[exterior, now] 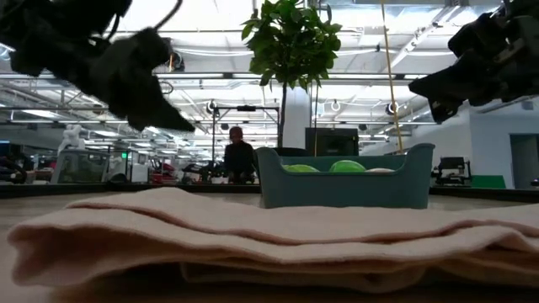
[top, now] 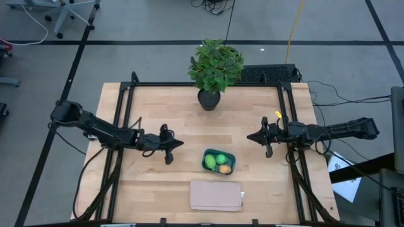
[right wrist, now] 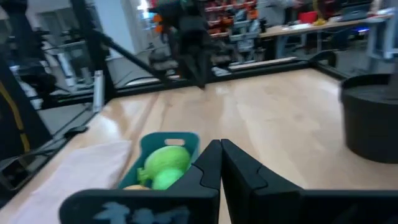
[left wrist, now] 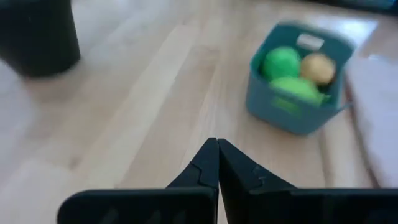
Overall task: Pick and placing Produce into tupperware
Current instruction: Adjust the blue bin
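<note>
Three pieces of produce (top: 218,163) sit inside the teal tupperware (top: 230,156), which has a handle opening in its end wall. Our left gripper (top: 169,146) and right gripper (top: 264,138) hover on either side, both closed and empty.

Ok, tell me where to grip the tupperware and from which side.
Grip the tupperware by its rim on a bare long wall, coming straight down from above. It stands upright and open-topped with all three produce pieces inside, so one finger would go just inside that wall, clear of the fruit.
</note>
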Controlling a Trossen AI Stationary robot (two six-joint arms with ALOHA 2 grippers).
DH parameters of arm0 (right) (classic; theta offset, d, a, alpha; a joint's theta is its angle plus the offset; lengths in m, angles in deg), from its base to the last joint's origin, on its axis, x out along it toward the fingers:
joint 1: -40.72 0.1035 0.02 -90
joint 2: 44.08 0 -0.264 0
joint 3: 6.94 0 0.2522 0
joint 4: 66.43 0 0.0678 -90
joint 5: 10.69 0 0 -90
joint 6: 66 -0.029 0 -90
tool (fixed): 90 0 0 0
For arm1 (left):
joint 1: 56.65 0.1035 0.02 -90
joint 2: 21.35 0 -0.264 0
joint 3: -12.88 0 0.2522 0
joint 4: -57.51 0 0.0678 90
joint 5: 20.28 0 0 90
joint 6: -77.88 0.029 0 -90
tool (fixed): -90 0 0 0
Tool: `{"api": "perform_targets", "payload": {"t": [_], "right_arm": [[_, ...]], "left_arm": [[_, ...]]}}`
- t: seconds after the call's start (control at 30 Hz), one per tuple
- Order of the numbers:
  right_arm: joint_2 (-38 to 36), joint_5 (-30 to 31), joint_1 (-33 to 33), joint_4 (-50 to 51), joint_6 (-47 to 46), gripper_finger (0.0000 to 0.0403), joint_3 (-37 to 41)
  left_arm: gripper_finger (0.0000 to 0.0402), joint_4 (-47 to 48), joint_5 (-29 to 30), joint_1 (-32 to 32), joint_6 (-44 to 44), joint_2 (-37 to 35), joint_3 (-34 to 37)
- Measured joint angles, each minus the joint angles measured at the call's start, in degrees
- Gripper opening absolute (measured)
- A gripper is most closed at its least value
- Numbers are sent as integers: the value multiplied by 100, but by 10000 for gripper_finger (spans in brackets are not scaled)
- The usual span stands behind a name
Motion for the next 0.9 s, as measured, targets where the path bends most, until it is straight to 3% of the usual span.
{"api": "perform_targets", "payload": {"t": [0.2,0.4,0.6,0.73,0.9], "right_arm": [[243,-322,491,160,-374,0,0],[721,243,1364,-55,-622,0,0],[1217,728,2180,-240,-834,0,2],[1680,786,2519,-787,-832,0,2],[2328,1434,2652,-1009,-1037,0,7]], "left_arm": [[1,-722,-306,-4,-400,978,-62],[0,-732,-513,-63,-338,1810,-778],[0,-472,-728,-100,-211,2149,-1260],[0,-416,-722,-94,-265,2282,-1506],[0,-412,-722,-101,-263,2564,-1705]]}}
